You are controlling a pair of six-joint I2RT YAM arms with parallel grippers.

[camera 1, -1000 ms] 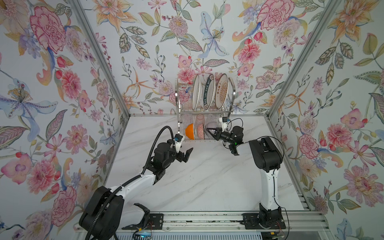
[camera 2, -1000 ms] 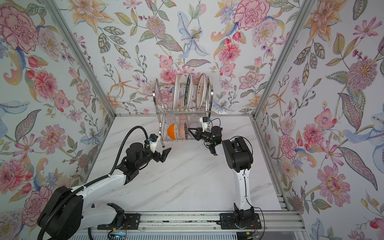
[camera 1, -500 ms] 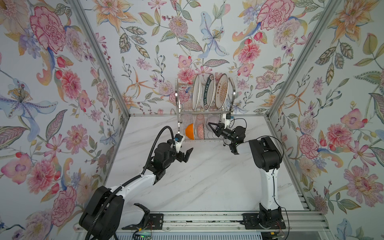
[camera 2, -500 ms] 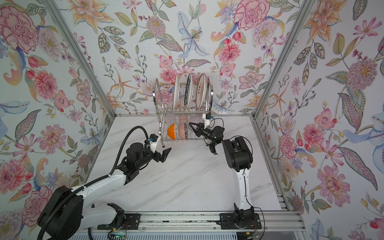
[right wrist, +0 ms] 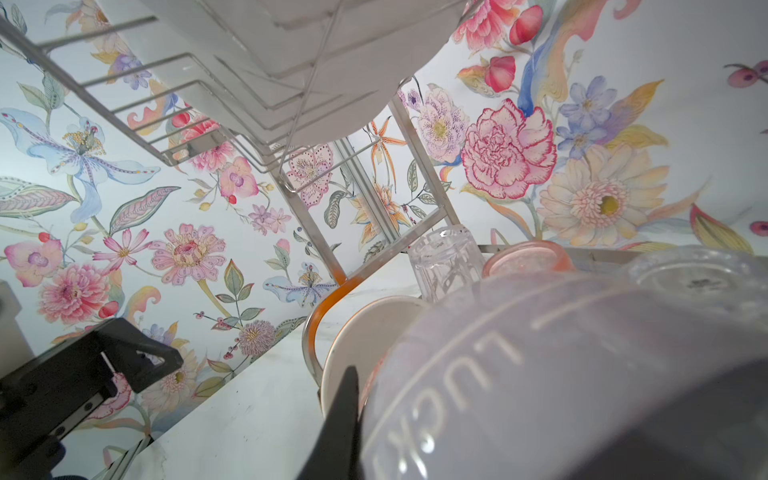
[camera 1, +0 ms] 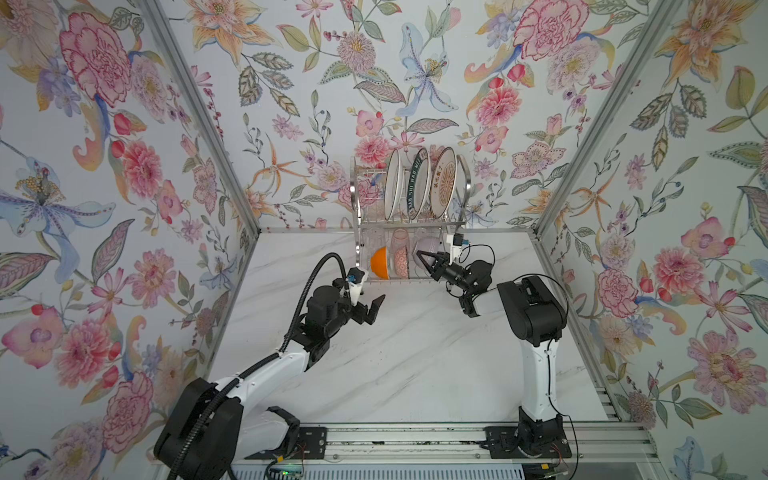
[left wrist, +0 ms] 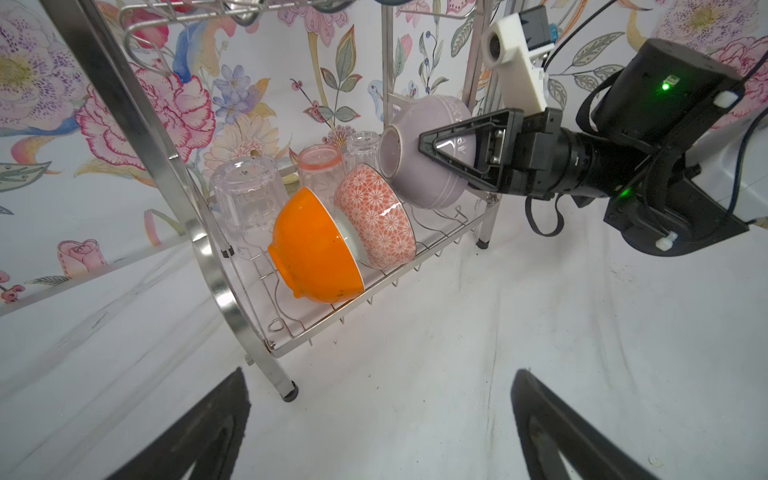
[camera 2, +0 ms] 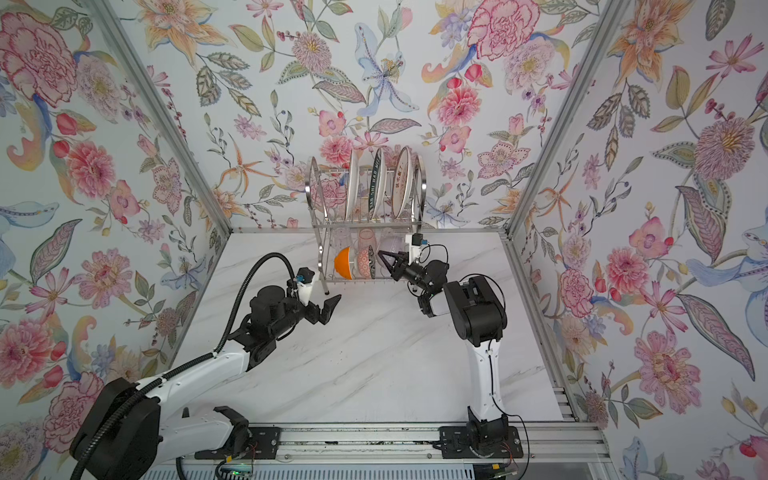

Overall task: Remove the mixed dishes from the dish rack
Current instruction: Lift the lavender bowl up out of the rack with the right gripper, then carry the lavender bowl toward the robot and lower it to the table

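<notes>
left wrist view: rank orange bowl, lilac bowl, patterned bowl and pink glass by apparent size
1. orange bowl and lilac bowl, about alike; orange sits nearer the camera, so unranked
2. patterned bowl
3. pink glass

The desk [camera 1: 415, 365] is a flat white surface with grey marble veining, enclosed on three sides by floral-papered walls [camera 1: 124, 208]. One item stands directly on it: the dish rack [camera 1: 354, 208], positioned at the far edge, close to the back wall and roughly centred. The dish rack rests on small dark feet [left wrist: 289, 394]; in the left wrist view the nearest foot contacts the desk. An aluminium rail [camera 1: 415, 436] runs along the near edge of the desk.
</notes>
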